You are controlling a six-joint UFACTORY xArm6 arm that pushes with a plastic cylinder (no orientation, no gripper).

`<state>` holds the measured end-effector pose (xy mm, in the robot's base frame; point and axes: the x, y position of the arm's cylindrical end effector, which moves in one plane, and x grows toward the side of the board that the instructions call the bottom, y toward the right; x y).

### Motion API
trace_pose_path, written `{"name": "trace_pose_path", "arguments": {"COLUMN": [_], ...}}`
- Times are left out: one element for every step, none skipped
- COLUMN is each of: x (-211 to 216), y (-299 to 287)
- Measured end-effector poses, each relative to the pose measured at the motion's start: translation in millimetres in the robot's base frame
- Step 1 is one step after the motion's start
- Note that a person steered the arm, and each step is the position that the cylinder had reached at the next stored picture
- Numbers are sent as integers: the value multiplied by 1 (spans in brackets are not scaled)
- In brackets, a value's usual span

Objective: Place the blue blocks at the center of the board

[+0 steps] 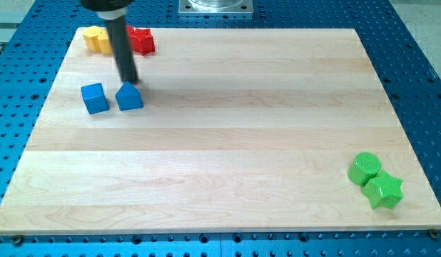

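Note:
A blue cube (94, 98) and a blue house-shaped block (129, 96) sit side by side, a small gap between them, near the wooden board's (220, 164) upper left. My tip (132, 81) is at the top edge of the blue house-shaped block, just above it in the view and touching or nearly touching it. The dark rod rises from there toward the view's top.
A yellow block (97, 38) and a red block (141, 41) lie at the board's top left corner, partly behind the rod. A green cylinder (365, 168) and a green star (384, 190) sit at the bottom right. Blue perforated table surrounds the board.

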<state>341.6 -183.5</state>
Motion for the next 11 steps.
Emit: {"name": "trace_pose_path", "arguments": {"x": [16,46,67,68,68,68,80,41,36,57,52], "y": [-46,-82,-72,-2,57,98,99,71,111,141,130]}}
